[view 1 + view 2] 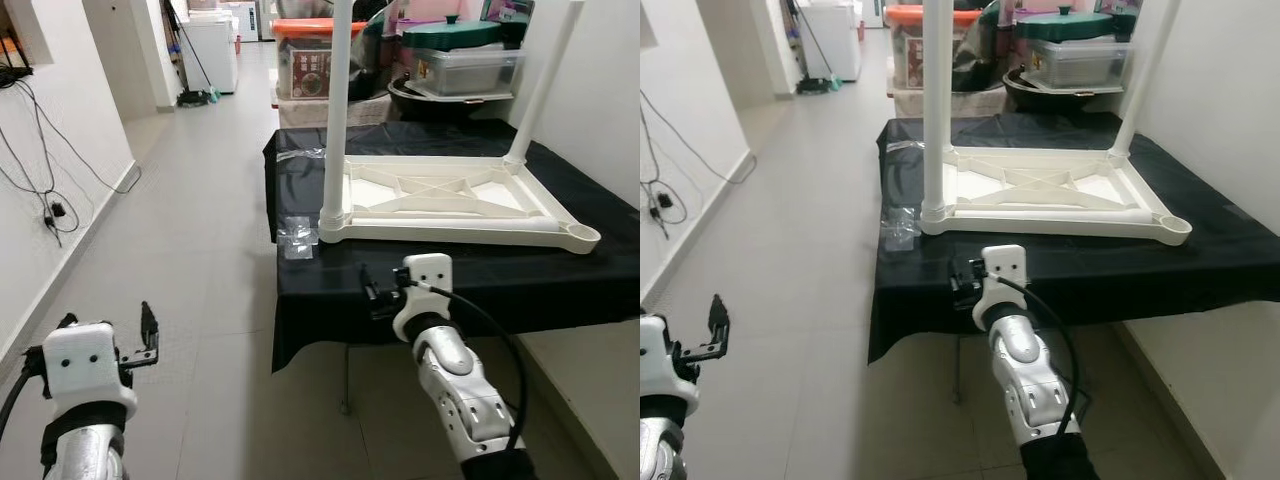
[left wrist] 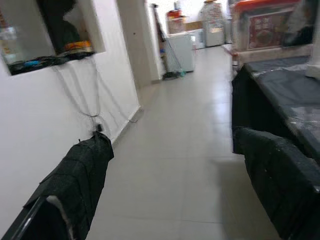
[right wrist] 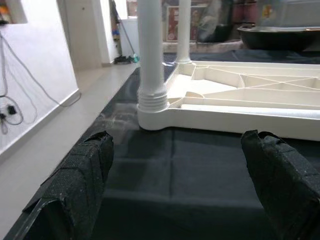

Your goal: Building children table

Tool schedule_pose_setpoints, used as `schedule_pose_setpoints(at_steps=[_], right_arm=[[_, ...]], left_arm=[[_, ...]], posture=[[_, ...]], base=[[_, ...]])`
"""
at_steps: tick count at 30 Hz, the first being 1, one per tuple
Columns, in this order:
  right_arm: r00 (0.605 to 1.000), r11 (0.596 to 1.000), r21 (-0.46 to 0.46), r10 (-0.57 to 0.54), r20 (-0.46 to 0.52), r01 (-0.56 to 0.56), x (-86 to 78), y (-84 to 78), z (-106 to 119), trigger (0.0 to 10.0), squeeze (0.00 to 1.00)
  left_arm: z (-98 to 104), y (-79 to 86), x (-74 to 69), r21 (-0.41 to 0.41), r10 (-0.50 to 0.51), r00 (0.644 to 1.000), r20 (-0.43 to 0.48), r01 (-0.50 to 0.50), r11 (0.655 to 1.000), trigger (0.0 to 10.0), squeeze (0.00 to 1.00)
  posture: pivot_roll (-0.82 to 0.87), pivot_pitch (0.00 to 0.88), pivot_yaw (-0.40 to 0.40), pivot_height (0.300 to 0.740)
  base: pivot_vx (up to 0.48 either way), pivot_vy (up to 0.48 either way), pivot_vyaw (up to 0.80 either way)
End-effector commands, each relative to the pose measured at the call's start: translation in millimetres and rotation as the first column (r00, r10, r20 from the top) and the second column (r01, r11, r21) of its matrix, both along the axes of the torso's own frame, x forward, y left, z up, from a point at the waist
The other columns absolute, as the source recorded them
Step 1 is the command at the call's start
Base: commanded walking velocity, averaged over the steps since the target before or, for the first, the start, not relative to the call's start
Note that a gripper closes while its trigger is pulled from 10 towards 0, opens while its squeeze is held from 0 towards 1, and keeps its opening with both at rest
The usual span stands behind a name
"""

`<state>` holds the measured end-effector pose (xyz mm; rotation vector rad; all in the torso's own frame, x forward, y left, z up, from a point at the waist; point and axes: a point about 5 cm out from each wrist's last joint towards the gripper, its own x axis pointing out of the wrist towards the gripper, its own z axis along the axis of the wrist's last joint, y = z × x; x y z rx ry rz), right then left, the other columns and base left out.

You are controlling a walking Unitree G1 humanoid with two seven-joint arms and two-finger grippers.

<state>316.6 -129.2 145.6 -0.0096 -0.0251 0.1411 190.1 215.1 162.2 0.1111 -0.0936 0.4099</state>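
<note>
Leg-fitting stage: inverted white tabletop (image 1: 450, 200) lies on the black-draped surface (image 1: 560, 270), near-left leg (image 1: 336, 110) seated, near-right socket (image 1: 580, 236) vacant. Right end effector (image 3: 175, 185) wide, empty, at the surface edge. Left end effector (image 2: 170, 200) wide, idle. Next requirement: locate a leg.

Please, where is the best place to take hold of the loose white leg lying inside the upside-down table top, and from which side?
Probably its middle, from above. The loose leg lies flat along the near rail of the table top, so its upper side is exposed while the frame guards its flanks. The right end effector, open at the near edge, is closest.
</note>
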Motion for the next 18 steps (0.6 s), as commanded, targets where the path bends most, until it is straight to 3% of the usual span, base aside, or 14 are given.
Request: schedule_pose_setpoints(at_steps=[1,11,15,18], right_arm=[[1.000,1.000,0.010,-0.003,0.008,0.003,1.3,0.9,-0.7,10.0,0.00],[1.000,1.000,0.007,-0.014,0.017,0.013,4.6,2.6,3.2,10.0,0.00],[0.996,0.997,-0.008,-0.079,0.051,0.080,10.0,-5.3,11.7,10.0,0.00],[0.992,0.994,0.006,-0.110,0.064,0.110,12.7,-10.7,13.8,10.0,0.00]], left_arm=[[0.4,-1.2,0.0,-0.001,0.002,1.000,-0.005,-0.002,1.000,10.0,0.00],[2.7,0.2,1.6,0.001,0.006,1.000,-0.011,-0.006,1.000,10.0,0.00],[3.9,1.7,2.5,0.007,0.006,1.000,-0.006,-0.006,1.000,10.0,0.00],[4.0,2.1,3.0,0.010,0.007,1.000,-0.007,-0.006,1.000,10.0,0.00]], posture=[[0.01,0.000,-0.016,0.740],[0.01,0.000,-0.021,0.740],[0.01,0.000,-0.019,0.740],[0.01,0.000,-0.018,0.740]], base=[[0.000,0.000,-0.57],[0.000,0.000,0.00],[0.000,0.000,0.00],[0.000,0.000,-0.53]])
